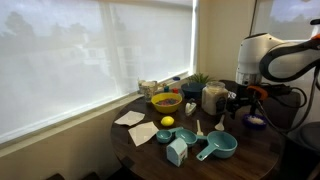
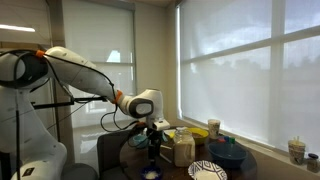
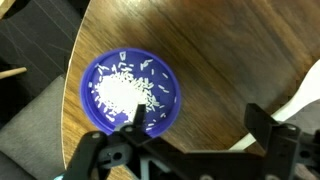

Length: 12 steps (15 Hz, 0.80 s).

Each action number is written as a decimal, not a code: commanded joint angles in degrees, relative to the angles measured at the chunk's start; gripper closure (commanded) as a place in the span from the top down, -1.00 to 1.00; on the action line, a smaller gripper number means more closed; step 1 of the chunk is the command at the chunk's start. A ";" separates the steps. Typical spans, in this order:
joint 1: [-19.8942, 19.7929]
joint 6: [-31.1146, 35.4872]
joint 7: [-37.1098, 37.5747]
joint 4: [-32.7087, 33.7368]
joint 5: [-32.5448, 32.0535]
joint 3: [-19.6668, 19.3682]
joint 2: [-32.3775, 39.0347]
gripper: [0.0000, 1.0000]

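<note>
Pincer (image 3: pixel 197 112), jaws apart, above round blue dish (image 3: pixel 166 103) w/ white grains (image 3: pixel 118 92).

Backlit by daylight through white blinds (image 1: pixel 90 55), pale grey in both exterior views. Dim and murky away from the blinds, with the tabletop (image 1: pixel 255 160) dark brown and the things on it muted. Low in resolution and soft throughout, small details lost. In the wrist view, evenly lit, with a pale sheen on the wood beside the blue plate (image 3: pixel 132 92). Sharp at the plate, blurred and nearly black at the fingers (image 3: pixel 262 128) close to the lens.
</note>
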 commanded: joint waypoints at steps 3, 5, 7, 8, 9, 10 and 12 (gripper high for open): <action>-2.02 3.63 0.99 -3.85 0.18 0.39 -1.60 0.97; -2.68 4.09 1.57 -4.29 -0.11 0.40 -1.72 0.74; -3.13 5.01 1.85 -4.54 0.11 0.31 -1.73 0.54; -3.25 5.55 1.87 -4.54 0.29 0.29 -1.64 0.30; -3.46 5.90 2.13 -4.52 0.10 0.39 -1.58 0.07; -3.53 6.23 2.15 -4.52 0.15 0.41 -1.52 -0.06; -3.56 6.67 2.28 -4.52 0.22 0.47 -1.46 -0.30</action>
